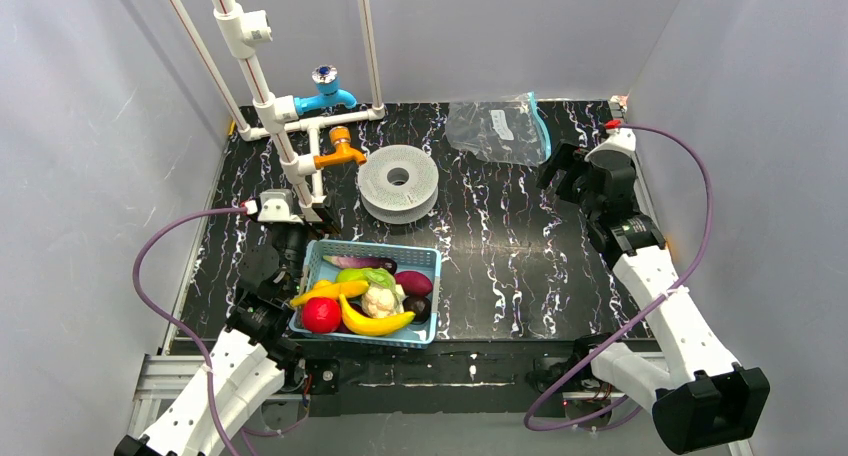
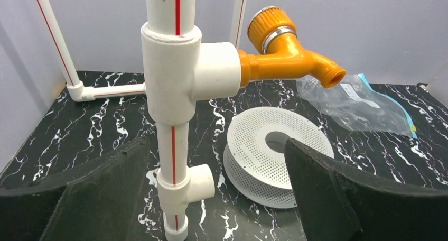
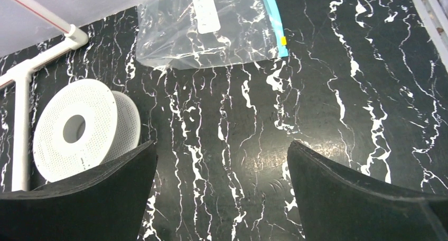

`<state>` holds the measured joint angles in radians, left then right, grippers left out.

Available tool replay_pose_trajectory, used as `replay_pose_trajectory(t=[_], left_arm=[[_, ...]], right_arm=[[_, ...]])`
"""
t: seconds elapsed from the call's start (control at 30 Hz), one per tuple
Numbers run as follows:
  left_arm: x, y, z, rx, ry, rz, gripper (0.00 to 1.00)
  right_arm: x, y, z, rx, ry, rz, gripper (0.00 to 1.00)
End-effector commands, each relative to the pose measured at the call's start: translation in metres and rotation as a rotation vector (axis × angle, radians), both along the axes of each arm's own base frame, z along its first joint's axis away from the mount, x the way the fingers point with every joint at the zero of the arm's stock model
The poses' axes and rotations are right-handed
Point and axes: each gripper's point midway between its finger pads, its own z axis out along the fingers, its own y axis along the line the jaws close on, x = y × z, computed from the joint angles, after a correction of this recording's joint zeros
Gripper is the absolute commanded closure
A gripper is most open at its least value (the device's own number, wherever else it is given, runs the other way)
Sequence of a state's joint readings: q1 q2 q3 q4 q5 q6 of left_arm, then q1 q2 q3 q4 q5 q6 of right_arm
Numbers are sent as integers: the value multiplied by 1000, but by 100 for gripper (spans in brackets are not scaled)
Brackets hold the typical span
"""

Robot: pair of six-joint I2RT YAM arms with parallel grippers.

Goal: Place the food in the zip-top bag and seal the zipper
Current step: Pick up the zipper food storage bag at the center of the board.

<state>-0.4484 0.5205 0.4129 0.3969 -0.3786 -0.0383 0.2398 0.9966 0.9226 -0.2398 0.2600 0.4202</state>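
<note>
Clear plastic bag (image 1: 497, 128) lies at the far right of the table (image 1: 510, 261). Food (image 1: 366, 298) sits in the blue basket (image 1: 372, 247). Left gripper (image 2: 215, 143) and right gripper (image 3: 222, 143): fingers apart, gripping nothing.
</note>
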Motion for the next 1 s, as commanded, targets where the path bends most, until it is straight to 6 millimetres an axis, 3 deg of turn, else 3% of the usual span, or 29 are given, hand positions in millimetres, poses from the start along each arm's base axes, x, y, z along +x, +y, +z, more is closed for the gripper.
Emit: replay_pose_trajectory(t=[0.0, 0.27, 0.43, 0.6, 0.7, 0.83, 0.97], left_arm=[[-2, 4, 24, -11, -77, 21, 1], [-3, -1, 26, -14, -77, -2, 0], [-2, -7, 24, -7, -58, -26, 1], [0, -15, 20, 4, -30, -54, 0], [-2, -21, 23, -7, -29, -84, 0], [-4, -28, 27, -22, -34, -121, 1], [-5, -32, 30, -30, -33, -145, 0]], right_arm=[[5, 6, 29, 22, -84, -7, 2], [12, 11, 18, 35, -41, -13, 2], [29, 21, 8, 99, -81, -5, 2], [63, 20, -11, 108, -23, -49, 2], [84, 21, -32, 141, 78, -56, 2], [116, 28, -52, 194, 202, 11, 2], [148, 18, -78, 280, 249, 41, 2]])
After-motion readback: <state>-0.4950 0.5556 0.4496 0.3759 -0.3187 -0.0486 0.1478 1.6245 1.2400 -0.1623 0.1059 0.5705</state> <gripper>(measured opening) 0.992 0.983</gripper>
